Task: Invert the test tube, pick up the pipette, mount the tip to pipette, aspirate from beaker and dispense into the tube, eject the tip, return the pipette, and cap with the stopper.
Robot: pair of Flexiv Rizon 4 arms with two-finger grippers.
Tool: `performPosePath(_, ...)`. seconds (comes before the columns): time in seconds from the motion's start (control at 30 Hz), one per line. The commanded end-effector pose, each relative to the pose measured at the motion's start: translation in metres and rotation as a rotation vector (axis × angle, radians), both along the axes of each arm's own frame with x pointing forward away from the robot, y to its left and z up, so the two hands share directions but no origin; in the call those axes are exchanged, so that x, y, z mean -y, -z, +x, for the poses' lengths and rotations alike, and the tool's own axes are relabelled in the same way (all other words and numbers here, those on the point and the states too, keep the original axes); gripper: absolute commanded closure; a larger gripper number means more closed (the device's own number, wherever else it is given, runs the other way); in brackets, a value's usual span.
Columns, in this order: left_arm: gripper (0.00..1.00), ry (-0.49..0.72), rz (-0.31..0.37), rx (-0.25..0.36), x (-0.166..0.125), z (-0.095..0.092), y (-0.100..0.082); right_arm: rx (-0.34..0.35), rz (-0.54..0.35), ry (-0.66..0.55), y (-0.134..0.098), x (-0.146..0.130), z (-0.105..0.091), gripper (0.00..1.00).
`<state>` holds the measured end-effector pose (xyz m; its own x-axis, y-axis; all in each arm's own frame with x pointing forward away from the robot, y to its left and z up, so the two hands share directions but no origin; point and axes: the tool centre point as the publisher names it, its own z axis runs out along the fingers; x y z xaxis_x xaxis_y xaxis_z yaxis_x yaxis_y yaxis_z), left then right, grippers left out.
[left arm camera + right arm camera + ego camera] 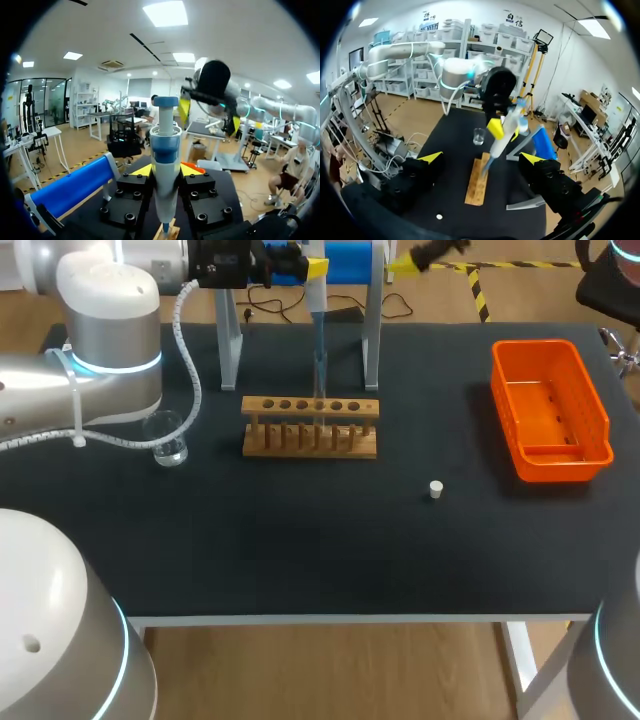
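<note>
My left gripper (312, 268) is at the table's far side, shut on the blue and white pipette (318, 330). The pipette hangs upright with its clear lower end down at the wooden tube rack (310, 426). In the left wrist view the pipette (165, 150) stands between the yellow fingertips of my left gripper (166, 172). My right gripper (428, 256) hovers open beyond the far edge, right of the pipette, holding nothing. In the right wrist view, my right gripper (481, 157) has its fingers wide apart, and the pipette (504, 134) and rack (478, 185) lie ahead. The white stopper (436, 489) lies on the mat.
A glass beaker (170, 440) stands left of the rack, under my left arm. The pipette stand (372, 340), with silver legs and a blue top, straddles the far edge behind the rack. An orange bin (590, 410) sits at the right.
</note>
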<state>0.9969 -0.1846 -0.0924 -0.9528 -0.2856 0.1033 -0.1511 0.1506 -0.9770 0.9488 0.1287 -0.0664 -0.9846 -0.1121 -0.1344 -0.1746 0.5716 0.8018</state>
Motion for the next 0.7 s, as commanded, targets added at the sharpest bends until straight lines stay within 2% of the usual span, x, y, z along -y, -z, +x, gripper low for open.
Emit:
performPosePath(0.03, 1.0, -0.004, 0.001, 0.0, 0.0, -0.001, 0.0, -0.004, 0.033, -0.031, 0.055, 0.009, -0.001, 0.0)
performPosePath(0.2, 1.0, -0.004, 0.001, 0.0, 0.0, -0.001, 0.0, 0.01, 0.071, -0.076, 0.101, 0.003, -0.004, 0.0)
performPosePath(0.4, 1.0, -0.004, 0.001, 0.0, 0.0, -0.001, 0.0, 0.016, 0.082, -0.092, 0.142, -0.017, -0.004, 0.0)
performPosePath(0.5, 1.0, -0.004, 0.001, 0.0, 0.0, -0.001, 0.0, -0.016, 0.09, -0.082, 0.156, -0.028, 0.001, 0.0)
performPosePath(0.63, 1.0, -0.004, 0.001, 0.0, 0.0, -0.001, 0.0, -0.09, 0.096, -0.041, 0.172, -0.04, 0.01, 0.0)
performPosePath(0.7, 1.0, -0.004, 0.001, 0.0, 0.0, -0.001, 0.0, -0.114, 0.074, -0.026, 0.18, -0.047, 0.012, 0.0)
